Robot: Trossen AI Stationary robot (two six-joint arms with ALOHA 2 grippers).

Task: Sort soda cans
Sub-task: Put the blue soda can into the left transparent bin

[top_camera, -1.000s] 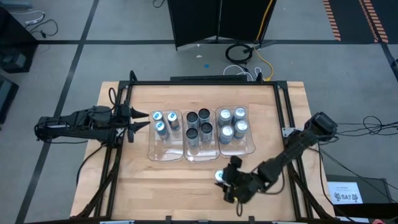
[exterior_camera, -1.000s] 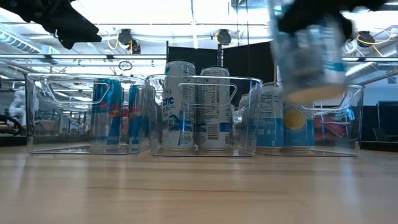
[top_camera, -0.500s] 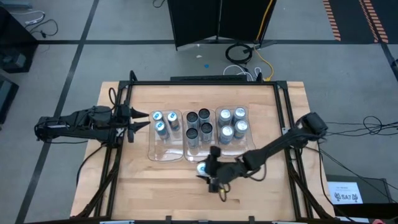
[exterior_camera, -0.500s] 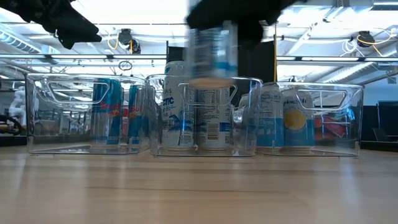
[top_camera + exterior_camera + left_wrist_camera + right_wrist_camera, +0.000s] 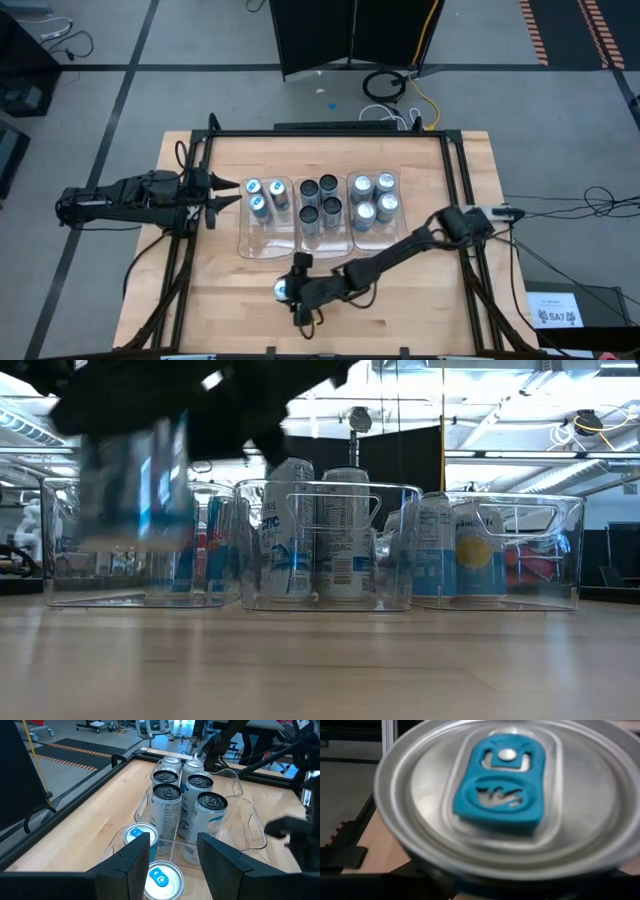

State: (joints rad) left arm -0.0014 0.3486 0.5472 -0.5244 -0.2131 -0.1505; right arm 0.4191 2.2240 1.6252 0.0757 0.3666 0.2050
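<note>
Blue-tabbed can: a silver can with a blue tab [image 5: 283,290] sits in the lower middle of the overhead picture, gripped by the right hand [image 5: 291,291]; its lid [image 5: 495,795] fills the right wrist picture.
Can's long axis: upright, lid facing up; in the table-level picture the can [image 5: 135,485] hangs clear of the bench [image 5: 420,310], not resting on it.
Way to its place: the left tray [image 5: 243,248] lies up and a little left of the can overhead, the tray's near wall just beside it; that tray holds three blue-tabbed cans [image 5: 262,196], so I judge it the matching one.
Free room: the tray's lower part looks bare, nearest the carried can.
Other trays: the middle tray [image 5: 322,252] holds dark-topped cans [image 5: 319,199], the right tray [image 5: 402,238] holds silver-topped cans [image 5: 373,197].
Nearer arm: the right one, stretched across from the right edge and already clasping the can.
Left hand: the left hand [image 5: 222,195] hovers at the tray's far left side, fingers [image 5: 135,862] spread apart and holding nothing.
Judgement: the coming move calls for a short carry up-frame over the tray wall, then a straight lowering.
</note>
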